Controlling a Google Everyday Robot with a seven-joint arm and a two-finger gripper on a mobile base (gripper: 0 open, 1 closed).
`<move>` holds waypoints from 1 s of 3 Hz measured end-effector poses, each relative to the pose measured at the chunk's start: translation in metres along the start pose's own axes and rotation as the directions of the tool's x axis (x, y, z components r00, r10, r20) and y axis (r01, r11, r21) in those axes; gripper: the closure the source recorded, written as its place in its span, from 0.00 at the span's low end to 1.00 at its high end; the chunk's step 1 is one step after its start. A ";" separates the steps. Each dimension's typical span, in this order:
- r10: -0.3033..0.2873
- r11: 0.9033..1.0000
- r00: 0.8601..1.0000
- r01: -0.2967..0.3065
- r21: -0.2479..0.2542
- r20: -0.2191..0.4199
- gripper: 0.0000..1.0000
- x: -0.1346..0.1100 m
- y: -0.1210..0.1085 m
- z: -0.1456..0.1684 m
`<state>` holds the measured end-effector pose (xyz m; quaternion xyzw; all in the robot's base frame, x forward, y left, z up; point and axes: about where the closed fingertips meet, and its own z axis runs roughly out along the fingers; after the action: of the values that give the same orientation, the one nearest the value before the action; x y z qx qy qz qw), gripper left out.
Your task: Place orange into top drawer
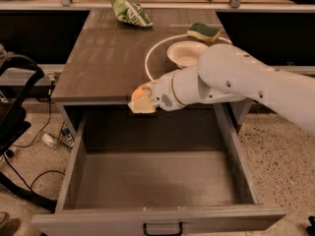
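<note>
The end effector point(143, 103) is clamped on the orange point(138, 91) at the front edge of the table point(98, 63), just above the rear of the pulled-out top drawer point(157, 178), while farther back on the table sit a white bowl point(186, 53), a green-topped sponge point(203, 32) and a green snack bag point(130, 13)

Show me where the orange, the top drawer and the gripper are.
orange point(139, 89), camera view, its exposed upper skin.
top drawer point(157, 181), camera view, its bare floor.
gripper point(141, 104), camera view, midway between fingertips, holding the orange over the top drawer's back.
</note>
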<state>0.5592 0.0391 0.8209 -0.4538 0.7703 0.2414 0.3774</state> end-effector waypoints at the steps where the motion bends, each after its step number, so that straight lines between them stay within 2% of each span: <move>1: 0.000 1.000 1.000 0.000 0.000 0.000 1.00 0.000 0.000 0.000; 3: 0.000 1.000 1.000 0.000 0.000 0.000 1.00 0.000 0.000 0.000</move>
<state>0.5591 0.0391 0.8211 -0.4538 0.7702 0.2413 0.3776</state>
